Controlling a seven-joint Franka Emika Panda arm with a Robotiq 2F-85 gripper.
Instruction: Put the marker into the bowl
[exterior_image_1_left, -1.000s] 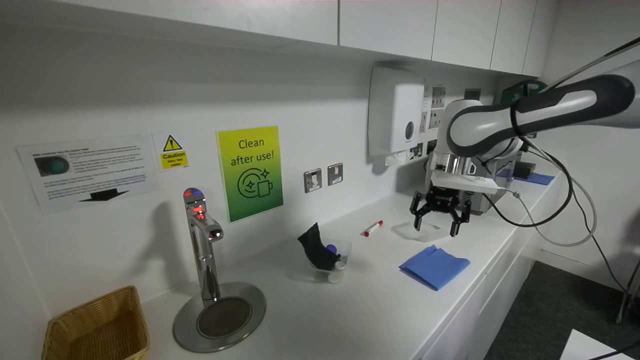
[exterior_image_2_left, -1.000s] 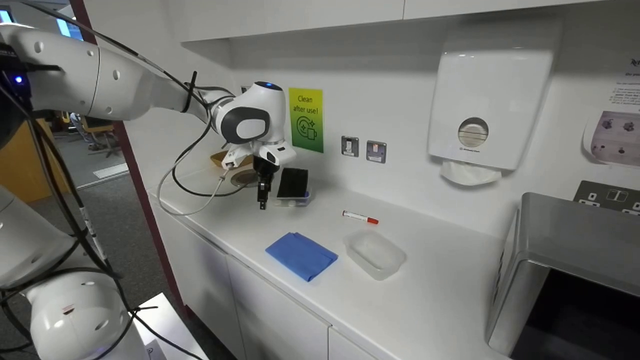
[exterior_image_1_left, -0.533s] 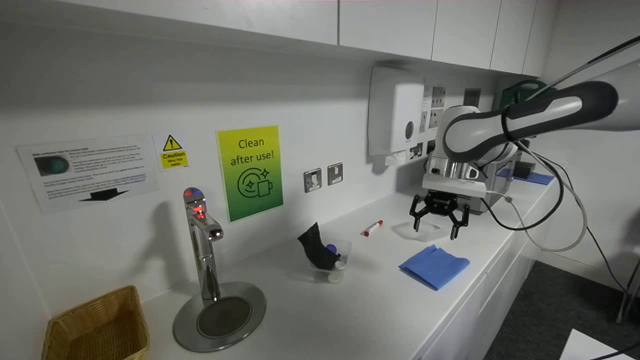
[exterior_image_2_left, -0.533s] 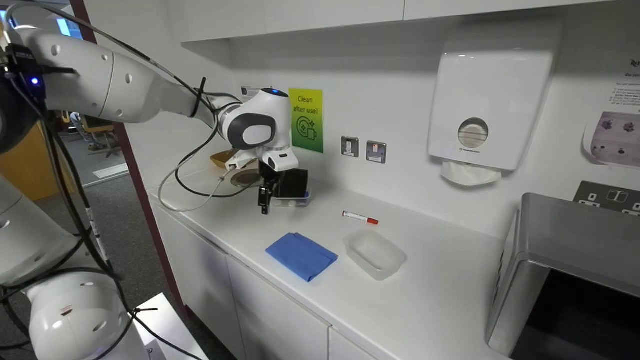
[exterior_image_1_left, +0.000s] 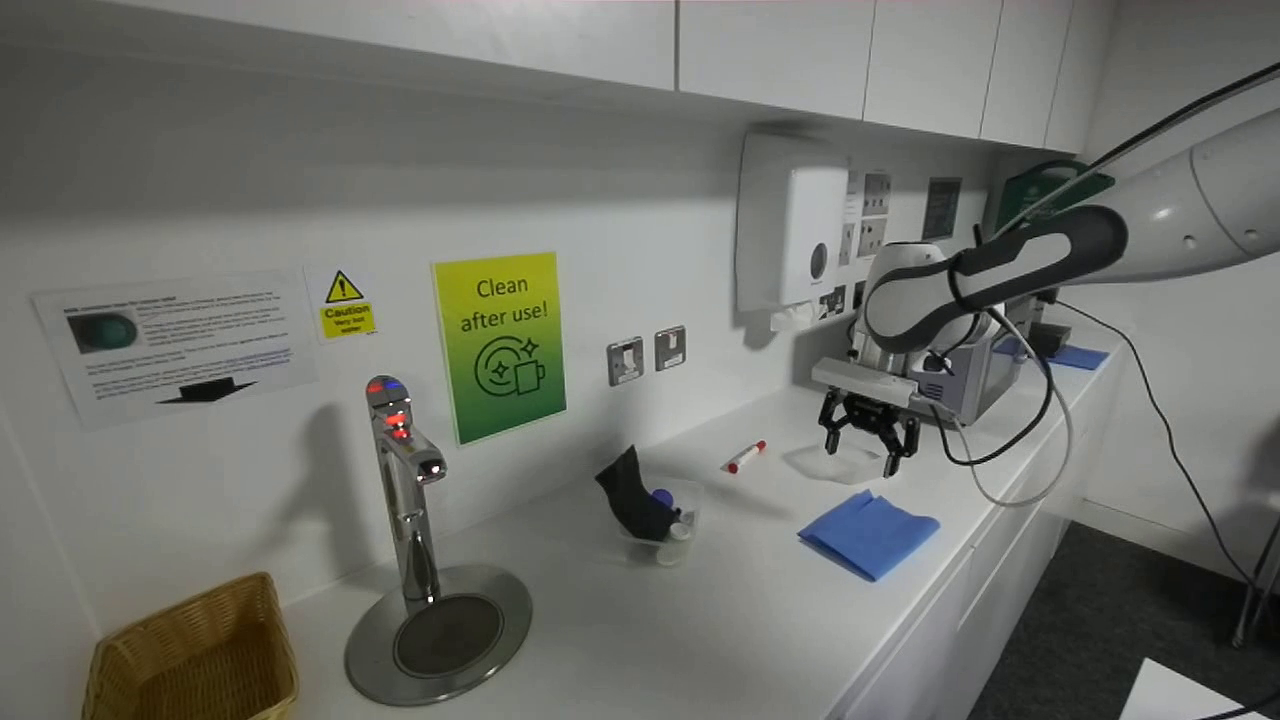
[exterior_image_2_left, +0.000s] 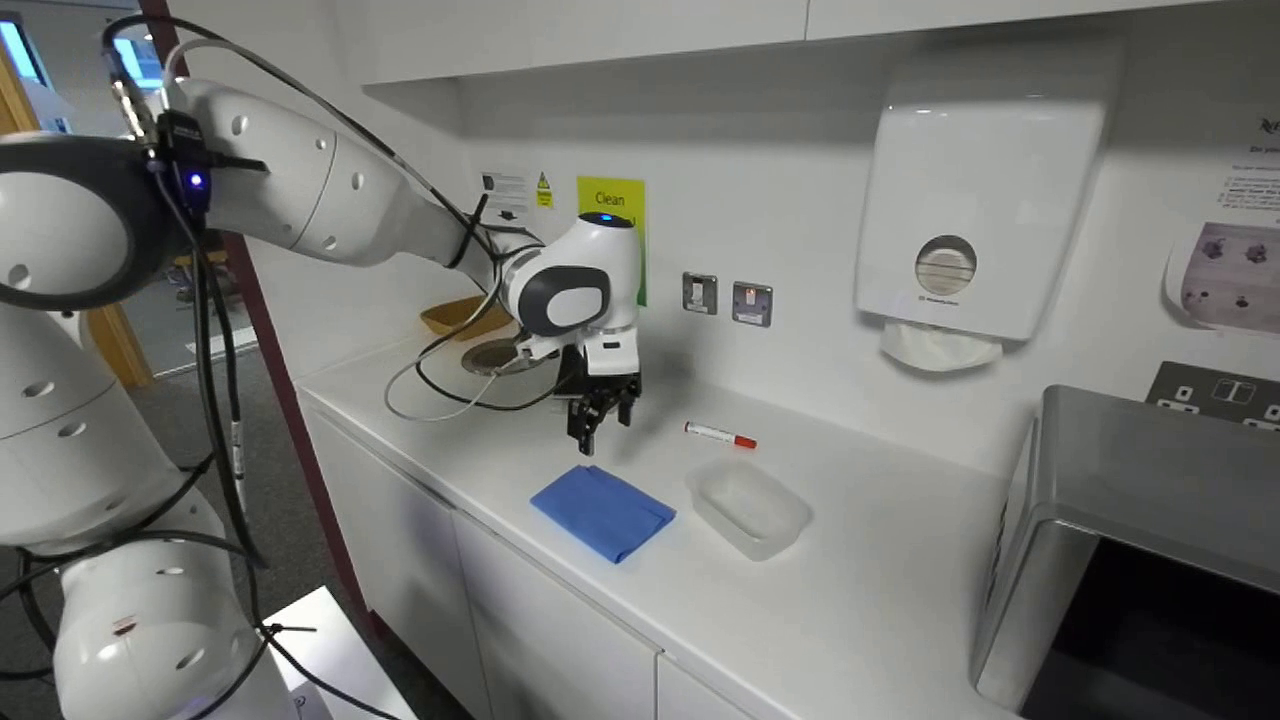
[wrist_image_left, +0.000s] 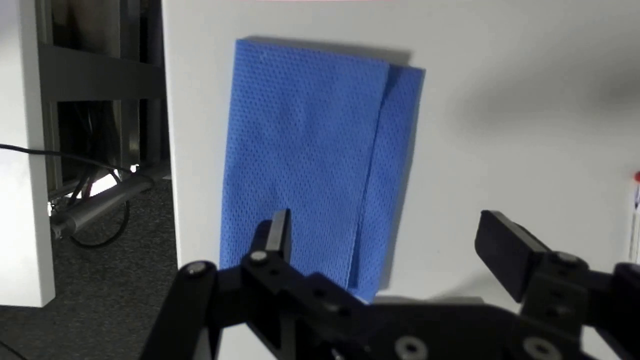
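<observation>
The marker (exterior_image_2_left: 720, 434), with a whitish body and red end, lies on the counter near the wall in both exterior views (exterior_image_1_left: 747, 457). At the wrist view's right edge, part of the marker (wrist_image_left: 636, 220) shows. The bowl (exterior_image_2_left: 752, 506) is a translucent, empty rectangular tub beside the marker; it also shows partly behind the fingers in an exterior view (exterior_image_1_left: 808, 462). My gripper (exterior_image_2_left: 606, 437) is open and empty, above the counter near the blue cloth (exterior_image_2_left: 603, 512). In the wrist view, one finger of the gripper (wrist_image_left: 385, 214) is over the cloth (wrist_image_left: 305, 150), the other over bare counter.
A clear tub (exterior_image_1_left: 685, 500) with a black item stands near the tap (exterior_image_1_left: 405, 490), mostly hidden by the arm in an exterior view. A microwave (exterior_image_2_left: 1150, 480) stands beyond the bowl. A paper dispenser (exterior_image_1_left: 790, 220) hangs on the wall. Cables loop from the arm.
My gripper has moved along the counter toward the marker and bowl, come a little lower, and turned somewhat. It stays open. The marker, bowl and cloth have not moved.
</observation>
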